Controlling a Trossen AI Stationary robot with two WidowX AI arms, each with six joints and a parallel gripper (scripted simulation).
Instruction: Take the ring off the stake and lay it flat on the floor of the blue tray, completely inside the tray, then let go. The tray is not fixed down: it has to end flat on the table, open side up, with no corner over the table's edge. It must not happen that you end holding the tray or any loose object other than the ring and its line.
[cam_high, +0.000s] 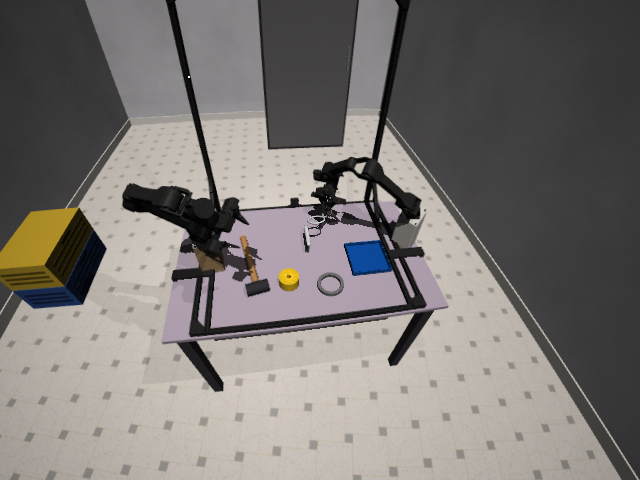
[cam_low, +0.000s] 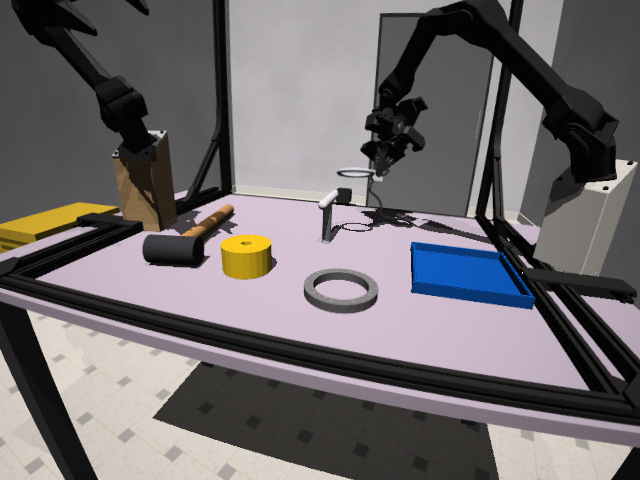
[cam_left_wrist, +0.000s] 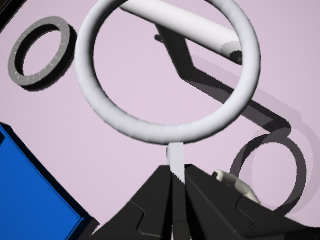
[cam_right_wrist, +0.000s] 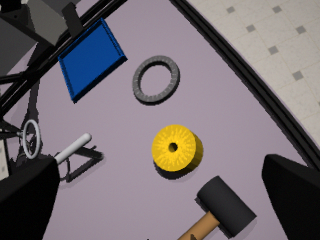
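The white ring (cam_low: 338, 171) (cam_left_wrist: 170, 134) (cam_right_wrist: 38, 140) is off the stake, in the air above the table. My left gripper (cam_low: 378, 174) (cam_left_wrist: 175, 175) is shut on the ring's small tab. The stake (cam_high: 307, 238) (cam_low: 326, 224) (cam_left_wrist: 190, 20) (cam_right_wrist: 75, 146), a post with a white slanting bar on top, stands on the table; no ring is on it. The blue tray (cam_high: 368, 257) (cam_low: 470, 297) (cam_left_wrist: 30, 195) (cam_right_wrist: 92, 60) lies flat, open side up, empty. My right gripper (cam_high: 242, 235) (cam_low: 121, 23) (cam_right_wrist: 162, 168) is open and empty, high above the table.
A grey ring (cam_high: 319, 284) (cam_low: 341, 307) (cam_right_wrist: 173, 65) lies near the tray. A yellow cylinder (cam_high: 288, 281) (cam_low: 246, 263) stands beside it, then a mallet (cam_high: 257, 287) (cam_low: 173, 250). Black frame bars (cam_low: 558, 320) run close beside the tray, near the left arm's pale base (cam_low: 573, 232).
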